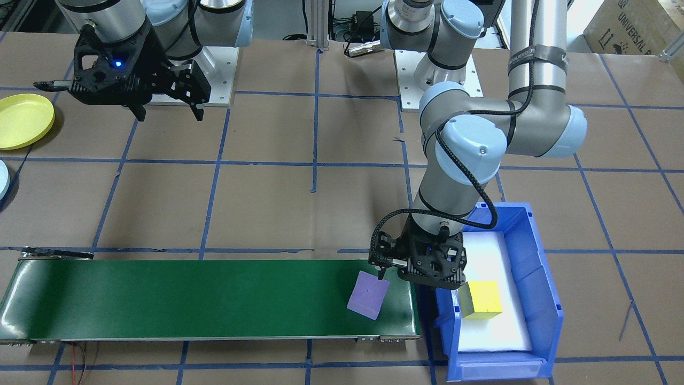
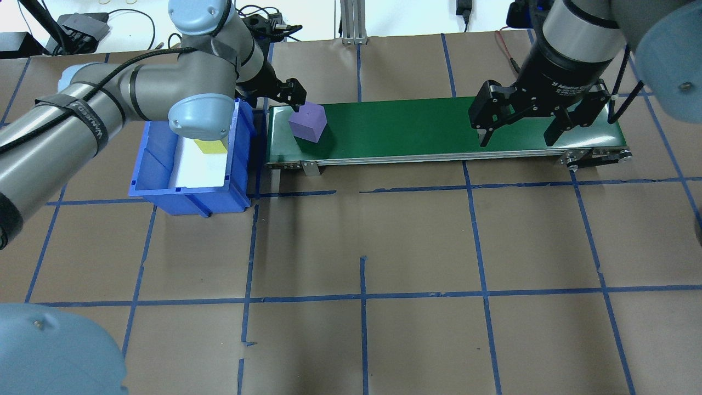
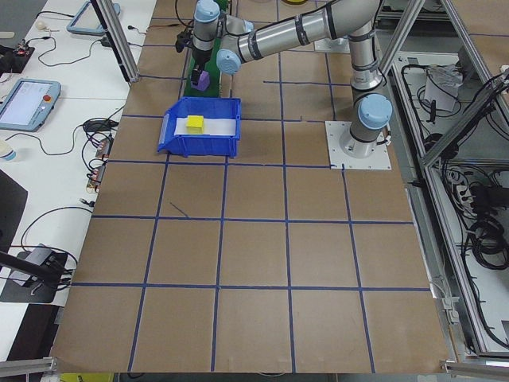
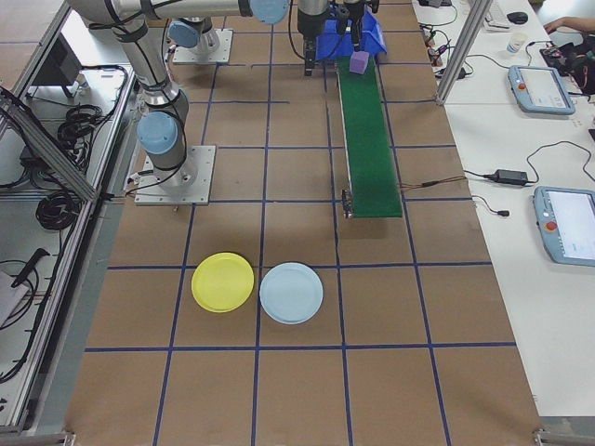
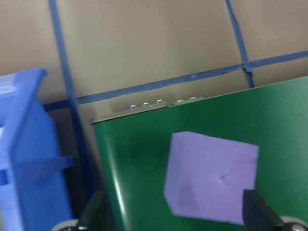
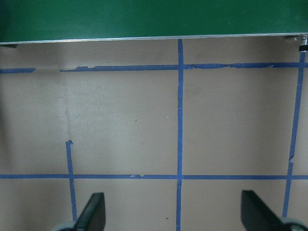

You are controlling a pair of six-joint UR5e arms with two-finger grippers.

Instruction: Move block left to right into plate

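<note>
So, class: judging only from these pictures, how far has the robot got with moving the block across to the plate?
Done: the purple block sits on the green conveyor, at the blue bin end. In hand: the left gripper hangs open just above it, fingers apart in the wrist view. Left: the block must reach the open right gripper at the other end, then go into the empty yellow plate.
</note>
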